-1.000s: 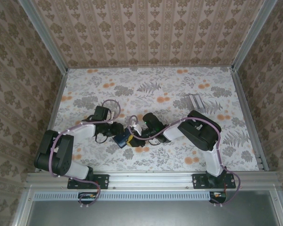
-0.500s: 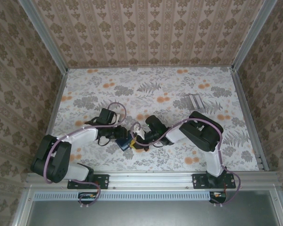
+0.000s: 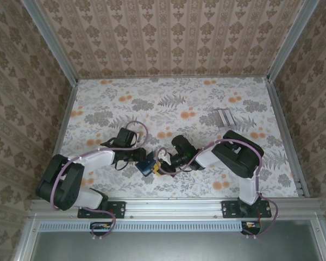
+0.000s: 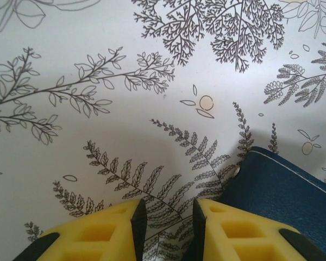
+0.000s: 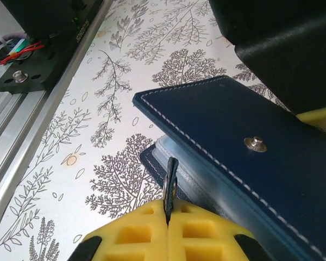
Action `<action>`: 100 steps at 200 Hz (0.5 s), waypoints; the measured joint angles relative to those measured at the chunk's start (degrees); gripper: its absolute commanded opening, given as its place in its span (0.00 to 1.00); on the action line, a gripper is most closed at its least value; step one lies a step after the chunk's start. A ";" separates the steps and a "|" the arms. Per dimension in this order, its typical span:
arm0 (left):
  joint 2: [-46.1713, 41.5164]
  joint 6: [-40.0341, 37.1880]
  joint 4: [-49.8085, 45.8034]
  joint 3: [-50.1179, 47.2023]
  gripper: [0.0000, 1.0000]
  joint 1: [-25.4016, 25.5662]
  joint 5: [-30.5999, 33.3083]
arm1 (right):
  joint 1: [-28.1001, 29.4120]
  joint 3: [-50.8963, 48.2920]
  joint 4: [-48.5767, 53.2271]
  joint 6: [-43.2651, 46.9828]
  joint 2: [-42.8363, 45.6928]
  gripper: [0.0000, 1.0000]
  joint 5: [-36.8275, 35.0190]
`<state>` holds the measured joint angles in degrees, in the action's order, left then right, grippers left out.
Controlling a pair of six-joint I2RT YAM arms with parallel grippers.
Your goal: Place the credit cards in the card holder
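Right gripper (image 5: 168, 213) clenched on a thin dark snap strap edge-on, at the mouth of the flat navy-blue folding card holder (image 5: 233, 122), left gripper (image 4: 169, 213) slightly parted, empty, just beside it, pale grey cards (image 3: 224, 116) well beyond on floral tabletop (image 3: 152, 100).

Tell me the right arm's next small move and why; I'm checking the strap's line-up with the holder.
Probably ease the right gripper forward a little. It is shut on what looks like the snap strap, edge-on, whose tip sits at the opening under the raised flap of the card holder, so a short push should shift the strap.
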<state>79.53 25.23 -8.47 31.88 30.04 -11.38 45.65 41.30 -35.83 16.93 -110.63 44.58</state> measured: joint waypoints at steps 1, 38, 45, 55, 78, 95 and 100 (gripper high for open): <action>0.00 0.00 0.02 0.00 0.32 0.02 0.04 | -0.02 0.00 0.02 -0.02 0.00 0.08 0.00; -0.04 0.42 2.08 -0.37 0.39 2.80 2.84 | -0.28 -0.13 -0.24 -2.19 0.00 0.06 0.02; -0.26 0.68 2.16 -0.37 0.41 2.95 2.84 | -0.39 -0.35 -0.68 -2.19 0.00 0.05 0.04; -0.98 1.68 1.97 -0.44 0.43 2.97 2.38 | -0.57 -0.76 -1.29 -2.16 0.00 0.04 0.04; -7.58 3.74 0.20 -1.46 0.46 2.86 0.68 | -1.01 -1.70 -3.21 -2.08 -0.15 0.02 0.55; -14.64 5.07 -2.54 -1.60 0.36 2.78 0.48 | -1.03 -2.03 -4.61 -2.03 -0.22 0.02 0.85; -16.61 5.60 -3.34 -1.60 0.33 2.67 0.35 | -1.03 -2.05 -4.90 -1.99 -0.22 0.02 0.87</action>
<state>62.92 30.83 -11.81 30.28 32.71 -11.03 44.62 39.24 -40.73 14.94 -110.85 45.45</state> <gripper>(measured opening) 0.398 0.060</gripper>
